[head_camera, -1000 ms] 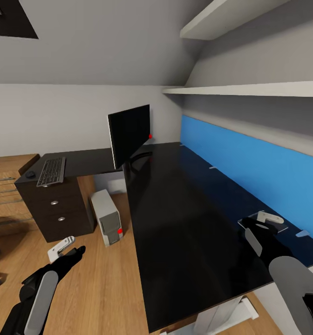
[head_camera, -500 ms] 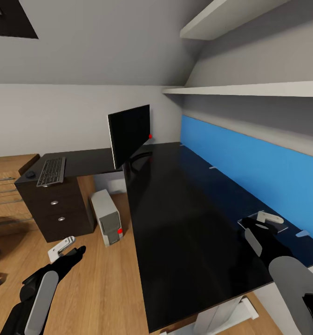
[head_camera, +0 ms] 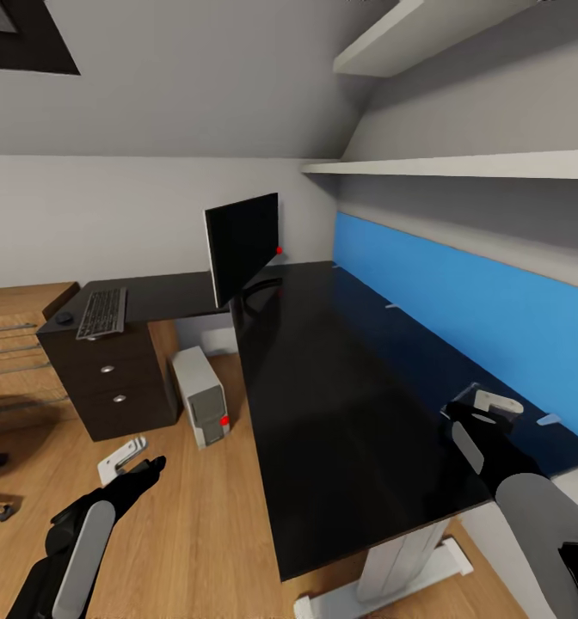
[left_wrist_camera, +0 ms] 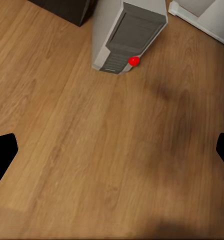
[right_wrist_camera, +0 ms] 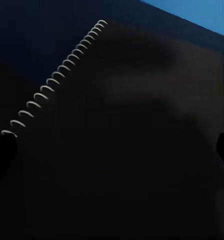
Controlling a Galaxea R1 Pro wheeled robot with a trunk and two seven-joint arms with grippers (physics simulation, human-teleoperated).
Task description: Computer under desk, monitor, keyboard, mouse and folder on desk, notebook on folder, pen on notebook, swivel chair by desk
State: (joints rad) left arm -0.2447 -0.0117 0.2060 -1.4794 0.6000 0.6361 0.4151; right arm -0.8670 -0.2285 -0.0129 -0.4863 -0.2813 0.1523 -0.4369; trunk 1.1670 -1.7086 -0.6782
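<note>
Hovering spread-fingered near the glossy black desk's [head_camera: 341, 387] wall-side edge, the right gripper [head_camera: 487, 411] stood directly above the dark spiral-bound notebook [right_wrist_camera: 122, 140], apparently to grasp it.

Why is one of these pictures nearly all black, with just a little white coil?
Right wrist view: the camera looks close at a dark notebook on the glossy black desk, so its white spiral binding stands out. Head view: the desktop mirrors the blue wall panel.

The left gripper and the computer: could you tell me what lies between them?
Only bare oak floor lies between the left gripper and the computer, as the left wrist and head views both show.
</note>
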